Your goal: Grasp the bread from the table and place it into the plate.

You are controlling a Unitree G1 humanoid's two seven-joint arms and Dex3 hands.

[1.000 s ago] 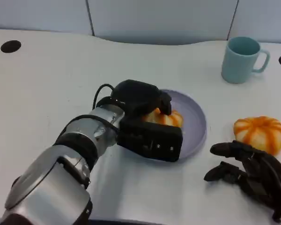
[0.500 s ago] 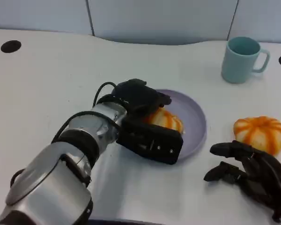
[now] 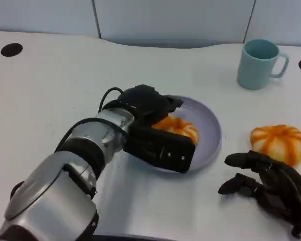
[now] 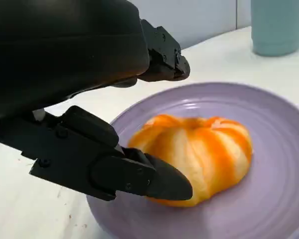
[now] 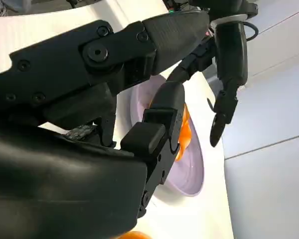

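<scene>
Fingers [image 4: 154, 179] of the left hand [image 3: 153, 125] are parted around the bread [image 3: 178, 126] without closing on it: the left wrist view shows one lower finger with its tip against the near side of the loaf and an upper finger raised clear above it, a gap showing between the two. From the head view the same hand covers the left part of the plate [image 3: 210, 130] and hides most of the loaf, so contact cannot be judged there. Bread sits inside the plate, left of its centre, resting on the ridged lilac surface; the wrist view shows it as a round, domed bun with orange and pale stripes running from the crown. A second striped bun [image 3: 279, 142] lies on the white table [image 3: 50, 95] to the right of the plate, apart from it. Right hand [image 3: 271, 188] is held above the table near the front edge, just in front of that second bun, fingers loosely curled and holding nothing. A teal mug [image 3: 261, 63] stands well behind the plate at the right. Open table surface lies to the left and behind the plate; the plate's right edge is unoccupied.
</scene>
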